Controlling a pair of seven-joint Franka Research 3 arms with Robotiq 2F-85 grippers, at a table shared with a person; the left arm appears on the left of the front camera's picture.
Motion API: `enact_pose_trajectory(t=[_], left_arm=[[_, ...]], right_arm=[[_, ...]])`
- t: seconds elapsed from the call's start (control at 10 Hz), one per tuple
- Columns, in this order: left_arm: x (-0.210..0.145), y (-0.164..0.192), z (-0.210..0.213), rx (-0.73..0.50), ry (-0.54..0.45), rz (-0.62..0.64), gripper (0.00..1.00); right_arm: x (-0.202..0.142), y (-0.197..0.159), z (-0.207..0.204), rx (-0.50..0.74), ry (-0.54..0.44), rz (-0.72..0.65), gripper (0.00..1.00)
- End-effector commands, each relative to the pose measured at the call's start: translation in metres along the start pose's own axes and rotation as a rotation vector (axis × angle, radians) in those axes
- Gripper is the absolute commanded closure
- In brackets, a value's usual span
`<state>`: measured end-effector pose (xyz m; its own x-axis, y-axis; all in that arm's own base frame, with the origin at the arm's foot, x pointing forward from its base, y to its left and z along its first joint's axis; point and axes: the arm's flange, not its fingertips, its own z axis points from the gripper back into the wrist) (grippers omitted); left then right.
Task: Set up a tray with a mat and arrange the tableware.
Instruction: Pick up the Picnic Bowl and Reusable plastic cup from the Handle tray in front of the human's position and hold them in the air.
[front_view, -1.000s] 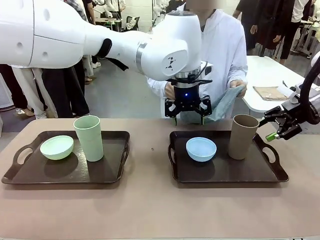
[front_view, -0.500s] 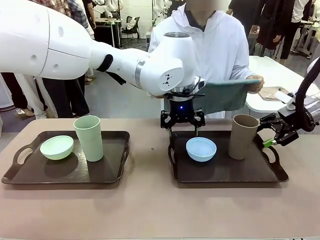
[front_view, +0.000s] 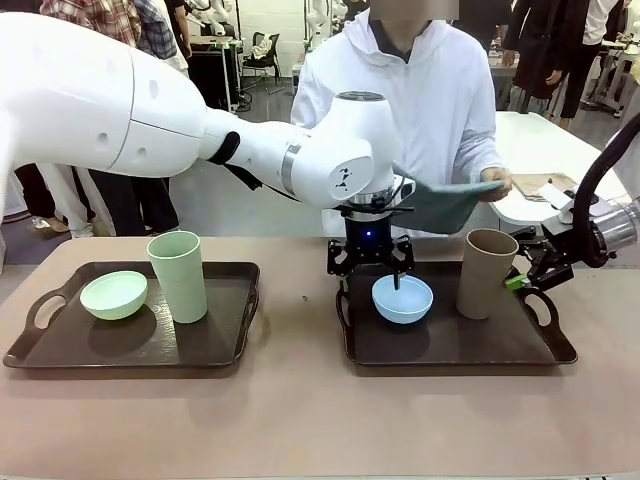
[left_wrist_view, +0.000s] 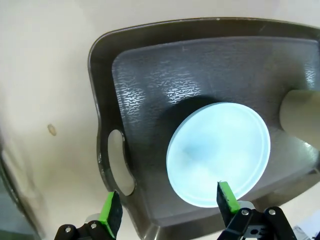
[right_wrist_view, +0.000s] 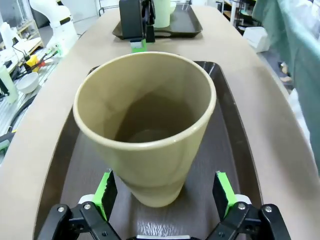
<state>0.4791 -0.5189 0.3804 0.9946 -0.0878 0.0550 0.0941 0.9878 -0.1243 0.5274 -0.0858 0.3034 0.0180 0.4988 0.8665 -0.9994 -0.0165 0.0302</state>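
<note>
Two trays hold two bowls, two cups.

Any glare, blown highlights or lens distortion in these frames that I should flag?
Left wrist view: the light blue bowl is washed out almost to white, and overhead light glints off the textured dark tray. Right wrist view: the wide-angle lens swells the brown cup, which looms large close to the camera. Front view: sharp and evenly lit, with soft shadows only.

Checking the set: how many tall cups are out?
2. A pale green matte tall cup stands on the left dark brown tray; a brown matte tall cup on the right dark brown tray. None looks hidden.
</note>
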Motion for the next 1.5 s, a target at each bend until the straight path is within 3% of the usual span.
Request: enact_pose_trajectory(t=[0.0,0.7,0.9,1.0,1.1,1.2,1.3,1.4], left_arm=[[0.005,-0.006,-0.001,-0.010,0.017,-0.011,0.00],[0.019,-0.019,-0.031,-0.022,0.079,0.001,0.00],[0.021,-0.018,-0.035,-0.011,0.054,0.027,0.00],[0.021,-0.018,-0.030,0.001,0.022,0.036,0.59],[0.019,-0.017,-0.024,0.003,0.007,0.033,0.59],[0.019,-0.016,-0.020,0.006,-0.002,0.035,1.00],[0.018,-0.016,-0.019,0.007,-0.008,0.039,1.00],[0.020,-0.017,-0.019,0.019,-0.021,0.042,1.00]], right_arm=[[0.000,-0.004,-0.015,0.012,0.004,0.012,0.00],[0.012,0.000,-0.040,0.081,0.009,0.017,0.00],[0.014,0.002,-0.040,0.078,0.011,0.038,0.00],[0.014,0.004,-0.039,0.063,0.002,0.064,0.00],[0.013,0.004,-0.038,0.065,0.014,0.080,0.57],[0.013,0.004,-0.038,0.065,0.016,0.078,0.57],[0.012,0.004,-0.038,0.068,0.020,0.079,1.00],[0.013,0.003,-0.037,0.066,0.023,0.076,0.62]])
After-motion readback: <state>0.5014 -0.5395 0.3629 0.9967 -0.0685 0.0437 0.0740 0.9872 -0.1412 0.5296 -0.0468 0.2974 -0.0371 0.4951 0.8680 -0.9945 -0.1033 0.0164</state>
